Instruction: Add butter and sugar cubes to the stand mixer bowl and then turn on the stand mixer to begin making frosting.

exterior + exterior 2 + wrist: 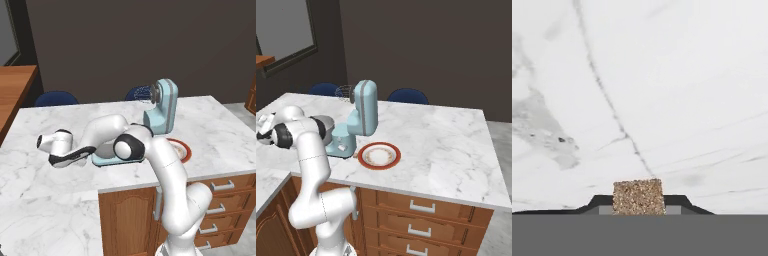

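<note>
Pincer (639,207) clamps a sugar cube (638,197) just over the marble worktop (677,100).
Cube sits between the dark fingertips (598,201). Behind the arm, the grey bowl (325,126) rests on the blue mixer (360,117); its contents are hidden. A red-rimmed plate (379,155) lies beside the mixer.

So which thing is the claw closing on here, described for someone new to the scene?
Start at the white marble counter. In the hand view, the claw sits low over it with a sugar cube between its dark fingertips. It is a grainy tan-brown block, the one speckled brown thing against pale veined stone.
</note>
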Controlling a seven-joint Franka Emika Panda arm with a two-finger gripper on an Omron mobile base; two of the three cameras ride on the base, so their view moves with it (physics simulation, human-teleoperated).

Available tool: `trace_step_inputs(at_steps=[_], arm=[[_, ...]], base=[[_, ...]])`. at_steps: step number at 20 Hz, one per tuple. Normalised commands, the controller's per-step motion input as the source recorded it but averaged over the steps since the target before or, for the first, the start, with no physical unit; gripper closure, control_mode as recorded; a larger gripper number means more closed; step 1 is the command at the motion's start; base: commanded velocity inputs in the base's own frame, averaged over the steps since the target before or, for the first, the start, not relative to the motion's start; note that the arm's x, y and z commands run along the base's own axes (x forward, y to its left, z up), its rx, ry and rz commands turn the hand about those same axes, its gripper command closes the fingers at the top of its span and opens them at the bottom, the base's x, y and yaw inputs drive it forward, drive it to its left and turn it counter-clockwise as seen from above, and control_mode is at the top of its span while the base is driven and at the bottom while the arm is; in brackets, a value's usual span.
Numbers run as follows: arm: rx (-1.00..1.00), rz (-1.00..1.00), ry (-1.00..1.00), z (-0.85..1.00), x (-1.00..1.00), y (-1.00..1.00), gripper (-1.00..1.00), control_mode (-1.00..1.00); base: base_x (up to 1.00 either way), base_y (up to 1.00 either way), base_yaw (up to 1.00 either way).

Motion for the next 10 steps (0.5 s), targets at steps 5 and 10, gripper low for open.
trace_step_inputs(at_steps=[5,10], arm=[[0.00,0.00,0.00,0.15,-0.66,0.00,1.00,-1.00],[0.03,0.00,-0.02,0.37,-0.90,0.00,1.00,-1.00]], base=[[0.00,0.00,0.00],[0.00,0.00,0.00]])
